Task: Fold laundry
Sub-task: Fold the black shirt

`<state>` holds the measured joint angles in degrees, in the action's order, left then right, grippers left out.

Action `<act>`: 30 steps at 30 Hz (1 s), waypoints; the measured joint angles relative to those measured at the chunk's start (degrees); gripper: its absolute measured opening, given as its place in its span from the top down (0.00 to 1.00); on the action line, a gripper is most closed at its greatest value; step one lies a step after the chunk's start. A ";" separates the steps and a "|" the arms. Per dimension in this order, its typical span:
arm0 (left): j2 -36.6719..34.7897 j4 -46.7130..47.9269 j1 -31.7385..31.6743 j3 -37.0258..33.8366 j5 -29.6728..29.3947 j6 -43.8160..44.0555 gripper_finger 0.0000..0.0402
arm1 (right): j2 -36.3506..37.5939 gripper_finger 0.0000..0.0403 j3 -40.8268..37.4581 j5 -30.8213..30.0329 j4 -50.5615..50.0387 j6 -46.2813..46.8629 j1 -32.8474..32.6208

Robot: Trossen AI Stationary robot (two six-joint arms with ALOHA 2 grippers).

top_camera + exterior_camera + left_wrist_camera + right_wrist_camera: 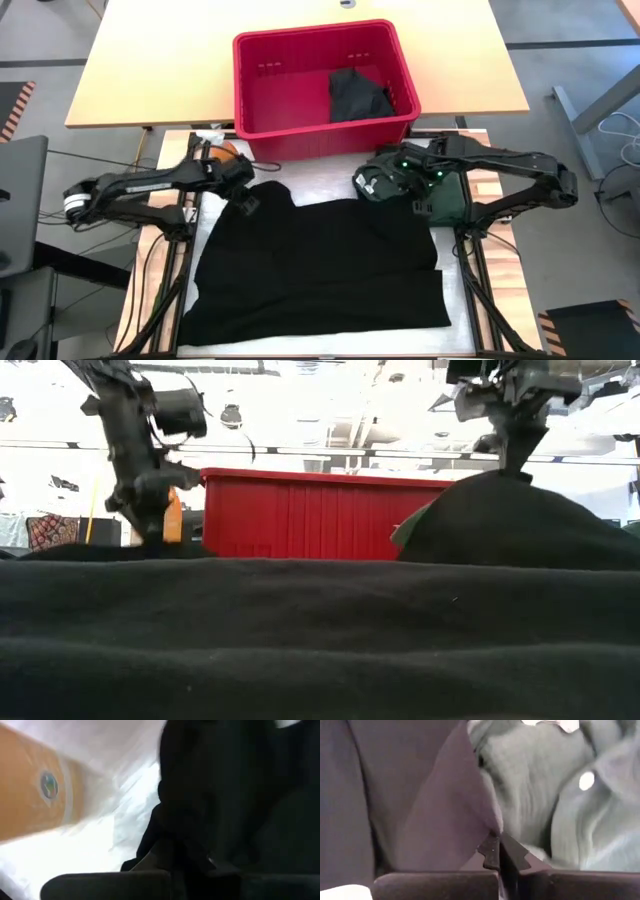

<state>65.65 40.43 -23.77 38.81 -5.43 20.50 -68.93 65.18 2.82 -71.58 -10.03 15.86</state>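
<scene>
Fingers of both grippers — left (pixel 247 203), right (pixel 418 205) — pinch black garment (pixel 320 265) corners

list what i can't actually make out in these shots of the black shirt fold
- Black shirt: the low view shows only a dark mass filling the near frame, no outline or collar.
- Left hand: left wrist view is blurred; its hold on the shirt edge is unclear.
- Dark garment in the red bin: too crumpled to identify.
- Green shirt: mostly hidden under the right hand in the high view.
</scene>
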 joint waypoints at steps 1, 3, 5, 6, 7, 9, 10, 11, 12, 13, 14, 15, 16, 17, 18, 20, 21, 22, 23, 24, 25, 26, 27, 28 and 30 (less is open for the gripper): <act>-1.71 0.42 0.04 0.78 0.81 -0.27 1.00 | 0.04 0.96 0.81 -0.09 -1.95 1.08 0.00; -5.20 0.98 0.11 2.65 1.28 -0.17 1.00 | 0.04 0.95 1.97 -0.07 -6.20 4.12 0.00; -8.49 3.39 0.06 4.48 0.97 0.07 1.00 | 0.02 0.94 2.63 0.13 -10.43 7.65 -0.02; -9.87 5.33 0.05 5.38 0.60 0.05 1.00 | 0.02 0.94 2.77 0.39 -12.17 9.49 -0.05; -11.09 7.14 0.04 6.31 0.22 0.05 1.00 | 0.02 0.94 2.83 0.74 -13.59 11.40 -0.11; -12.99 11.16 0.04 8.09 -0.60 0.03 1.00 | 0.02 0.94 2.83 1.63 -15.49 14.54 -0.10; -13.70 13.89 0.08 8.87 -1.09 0.03 1.00 | 0.00 0.95 2.83 1.98 -16.11 16.05 -0.24; -14.32 16.29 0.08 9.47 -1.30 0.03 1.00 | 0.00 0.95 2.83 2.32 -16.63 17.32 -0.53; -14.79 18.12 0.06 9.98 -1.33 0.03 1.00 | 0.02 0.95 2.83 3.07 -16.85 18.21 -0.86; -15.33 19.54 0.06 10.36 -1.29 0.04 1.00 | 0.02 0.95 2.83 4.12 -16.84 18.98 -1.34; -15.80 20.61 0.06 10.66 -1.18 0.08 1.00 | 0.02 0.95 2.83 5.15 -16.89 19.75 -1.86; -16.31 21.63 0.11 10.86 -0.90 0.12 1.00 | 0.02 0.95 2.83 6.30 -17.06 20.68 -2.34; -16.75 22.42 0.11 10.99 -0.50 0.20 1.00 | 0.02 0.95 2.83 7.48 -17.52 21.64 -2.87; -17.11 22.90 0.11 10.99 -0.11 0.36 1.00 | 0.02 0.94 2.83 8.44 -18.10 22.71 -3.35; -17.51 23.15 0.11 10.99 0.51 0.66 1.00 | 0.02 0.94 2.83 8.99 -18.42 23.84 -3.89; -18.30 23.14 0.11 10.99 1.97 0.73 1.00 | 0.13 0.95 2.83 9.13 -18.38 26.16 -5.11; -18.68 22.74 0.11 10.99 3.17 0.73 1.00 | 0.36 0.95 2.83 9.13 -18.37 26.85 -5.72; -19.01 22.21 0.11 11.02 4.59 0.68 1.00 | 0.53 0.95 2.83 9.15 -18.35 27.47 -6.24; -19.29 21.64 0.11 11.02 6.41 0.21 1.00 | 0.82 0.95 2.83 9.13 -18.42 28.09 -6.82; -19.61 20.79 0.11 11.02 8.68 -0.35 1.00 | 0.93 0.95 2.88 9.20 -18.46 28.68 -7.36; -19.95 19.96 0.11 11.02 10.99 -0.62 1.00 | 0.97 0.95 2.93 9.26 -18.45 29.37 -7.90; -20.16 19.26 0.11 11.04 13.09 -0.65 1.00 | 1.17 0.95 2.93 9.26 -18.41 30.05 -8.50; -20.45 18.72 0.12 11.04 15.15 -0.69 1.00 | 1.32 0.95 2.92 9.24 -18.35 30.82 -9.07; -20.68 18.33 0.13 11.04 16.98 -0.77 1.00 | 1.45 0.95 2.92 9.23 -18.34 31.61 -9.63; -21.09 17.64 0.13 11.04 19.92 -0.78 1.00 | 2.09 0.95 2.92 8.39 -18.47 33.79 -10.59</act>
<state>44.56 58.07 -23.64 49.84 14.49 19.73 -66.84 68.10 11.20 -90.04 23.76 5.27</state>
